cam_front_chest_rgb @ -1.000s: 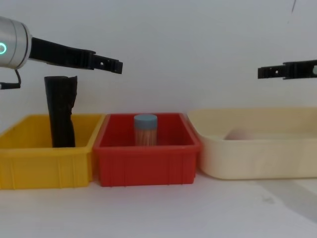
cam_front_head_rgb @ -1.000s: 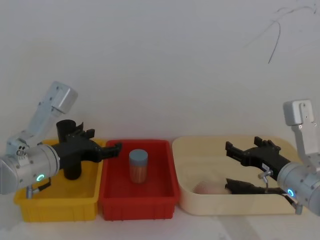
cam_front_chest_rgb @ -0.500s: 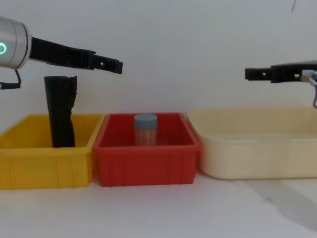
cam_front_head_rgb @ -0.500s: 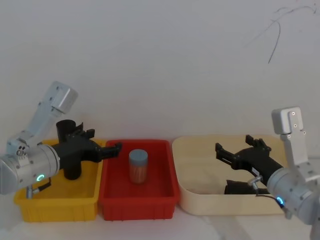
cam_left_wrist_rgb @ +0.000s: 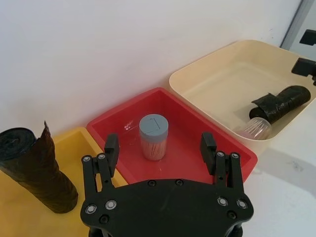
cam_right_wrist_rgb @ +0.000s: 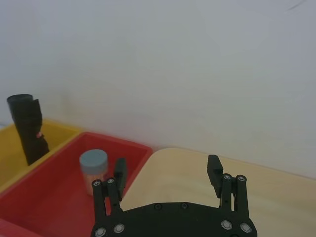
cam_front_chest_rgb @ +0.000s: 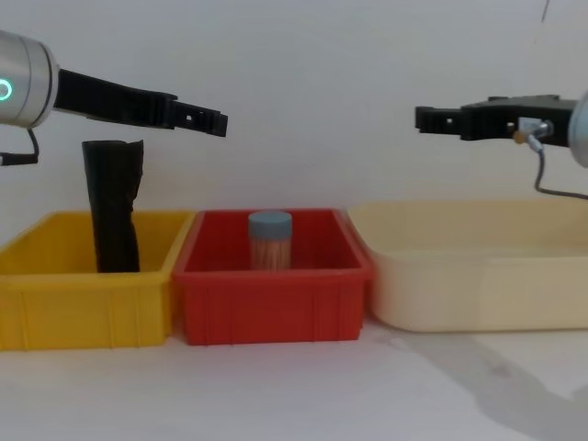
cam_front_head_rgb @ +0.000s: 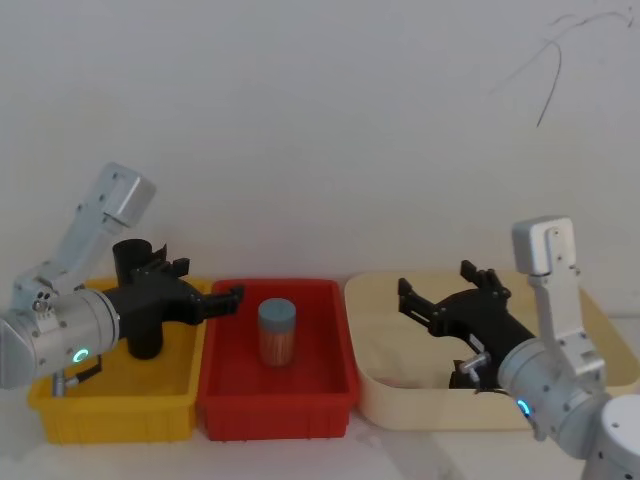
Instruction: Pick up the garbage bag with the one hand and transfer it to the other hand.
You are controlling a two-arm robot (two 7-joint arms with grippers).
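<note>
right gripper (cam_front_head_rgb: 434, 280): fingers spread apart, hovering over the cream bin (cam_front_head_rgb: 400, 412)
garbage bag (cam_left_wrist_rgb: 279, 101): lying on its side in that bin, under the right gripper
look: thick black roll, wrinkled wrap
handling: likely light, firm, slick (film may slide)
grip: across the middle of the roll
left gripper (cam_front_head_rgb: 208, 280): fingers apart, above the yellow bin (cam_front_head_rgb: 115, 415), well apart from the bag

A blue-capped jar (cam_front_head_rgb: 277, 332) stands in the red bin (cam_front_head_rgb: 223, 398), between yellow (cam_front_head_rgb: 110, 416) and cream bins (cam_front_head_rgb: 410, 406).
</note>
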